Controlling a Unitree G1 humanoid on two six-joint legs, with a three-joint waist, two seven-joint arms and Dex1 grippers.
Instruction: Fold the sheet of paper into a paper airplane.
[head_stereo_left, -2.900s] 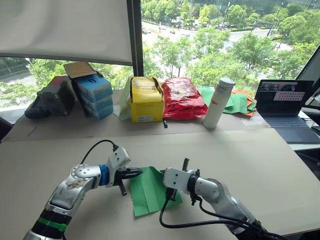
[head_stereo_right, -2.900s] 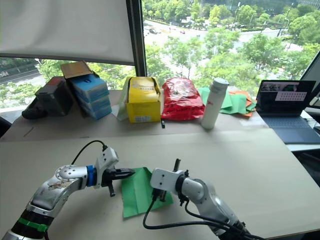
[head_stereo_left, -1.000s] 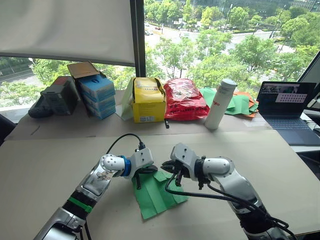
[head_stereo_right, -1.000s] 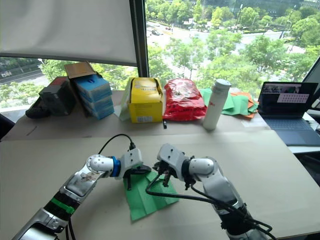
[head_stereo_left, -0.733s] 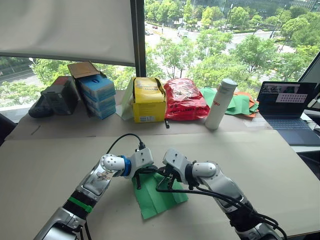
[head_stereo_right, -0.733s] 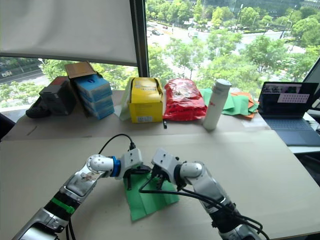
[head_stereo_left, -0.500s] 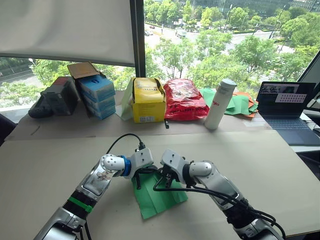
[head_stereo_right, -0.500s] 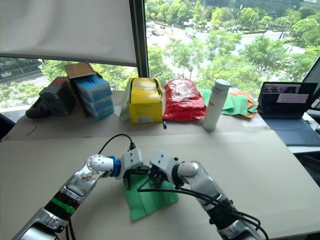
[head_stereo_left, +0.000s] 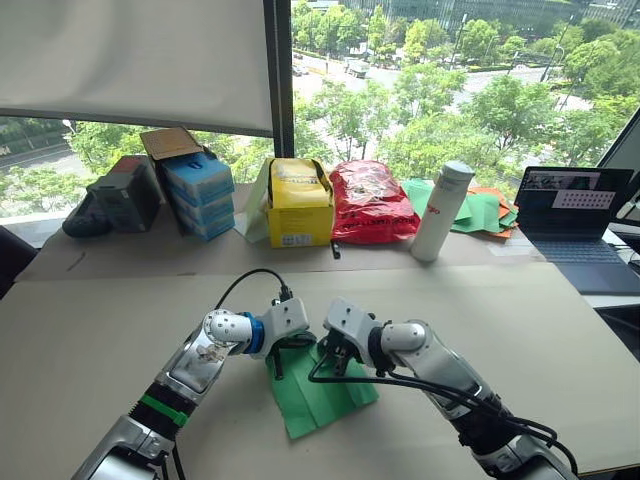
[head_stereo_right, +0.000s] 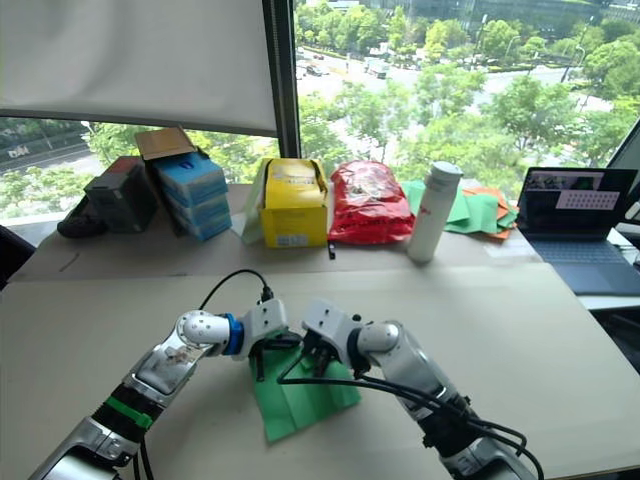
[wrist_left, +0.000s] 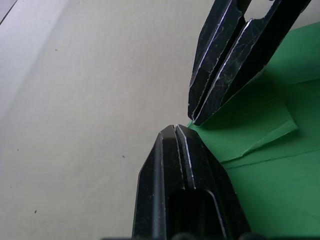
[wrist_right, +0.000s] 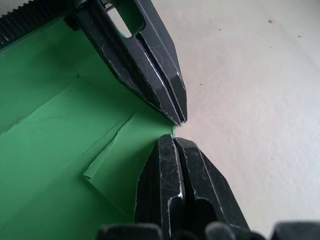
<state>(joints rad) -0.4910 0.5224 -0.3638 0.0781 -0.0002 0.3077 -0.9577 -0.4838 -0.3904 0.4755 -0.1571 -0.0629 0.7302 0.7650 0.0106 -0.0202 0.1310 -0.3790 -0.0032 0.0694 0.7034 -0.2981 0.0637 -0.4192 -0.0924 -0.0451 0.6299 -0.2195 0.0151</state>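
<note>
- Green sheet of paper (head_stereo_left: 318, 390) lies flat on the table (head_stereo_left: 520, 330), partly folded, long axis running from its far end by the arms toward the near edge.
- Left end effector (head_stereo_left: 300, 341) and right end effector (head_stereo_left: 330, 352) meet tip to tip at the paper's far corner, nearly touching.
- Both have fingers pressed together, tips at the paper's edge; whether either pinches the sheet, I can't tell.
- Paper stretches toward the robot from both tips, neither arm clearly nearer; my read is they're working that corner.
</note>
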